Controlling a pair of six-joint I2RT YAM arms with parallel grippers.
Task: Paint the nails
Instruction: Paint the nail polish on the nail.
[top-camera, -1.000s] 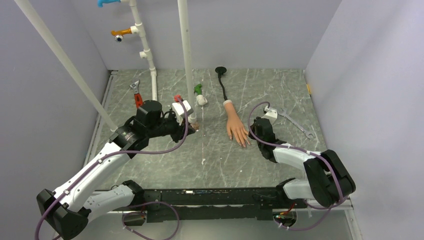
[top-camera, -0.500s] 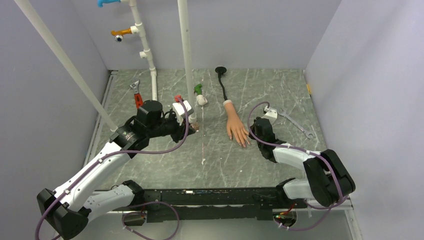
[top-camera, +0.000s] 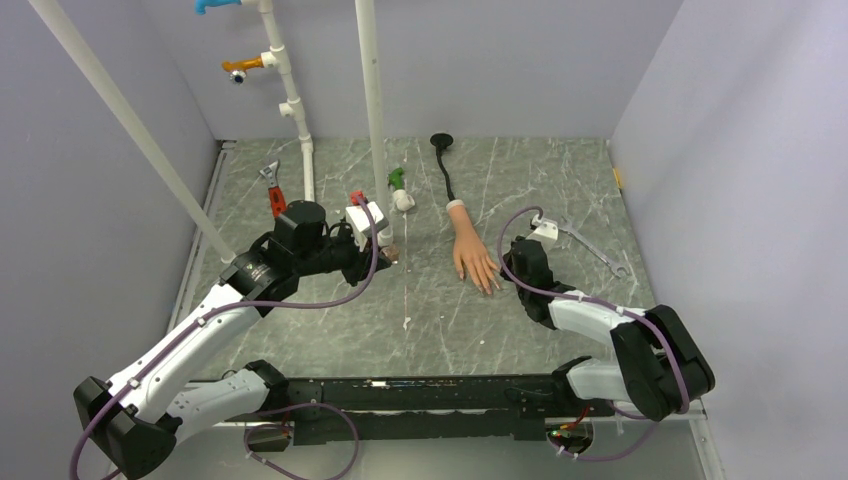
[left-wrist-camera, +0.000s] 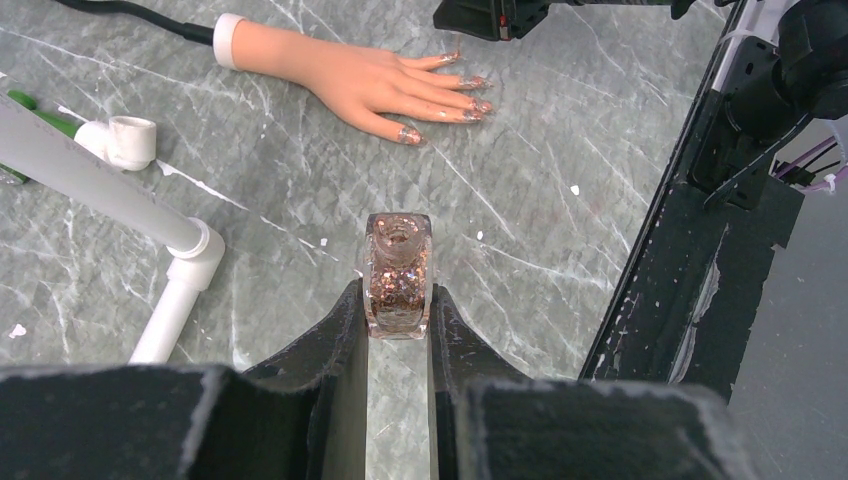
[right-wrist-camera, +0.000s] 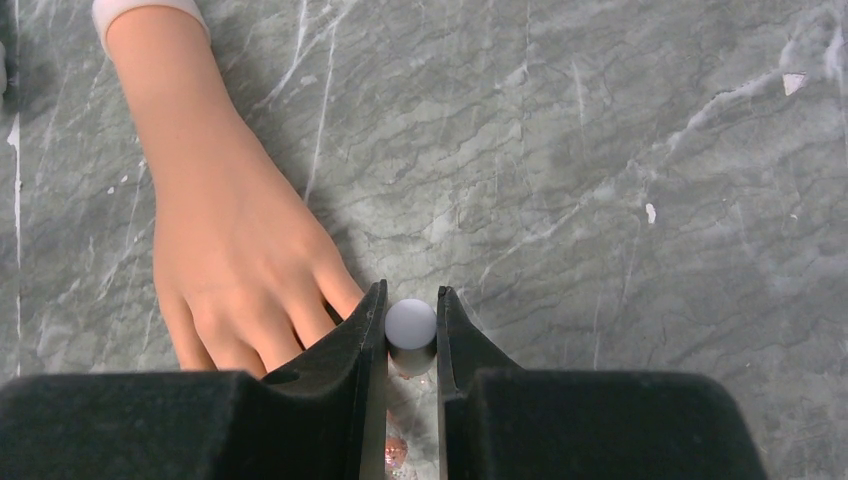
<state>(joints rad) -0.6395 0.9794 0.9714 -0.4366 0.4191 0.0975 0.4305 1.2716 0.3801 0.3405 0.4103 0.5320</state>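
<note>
The left fingers are clamped on a small glitter polish bottle. We hold it upright with its neck uncovered, high over the tabletop and well to the left of the mannequin hand. We judge this keeps the polish from spilling and leaves the mouth free for another dip. It also keeps the left arm out of the working space.

The right fingers are closed on the round white cap, which we take to be the handle of the brush. The brush itself is mostly hidden below the cap in the right wrist view, so we cannot tell whether it touches anything.

The cap sits just beside the mannequin hand's outermost finger, at the fingertip end. The mannequin hand lies flat, palm down, with its black stem running toward the back wall. Its fingertips point toward the right arm, so that arm can reach them without crossing over.

In the left wrist view the nails tip the five fingers, and they glint with the same glitter as the bottle. They look at least partly coated, so we judge the painting well along. The right arm seems to be working on, or checking, one of the last fingertips.

A white PVC pipe lies to the left of the bottle, apart from the work.
</note>
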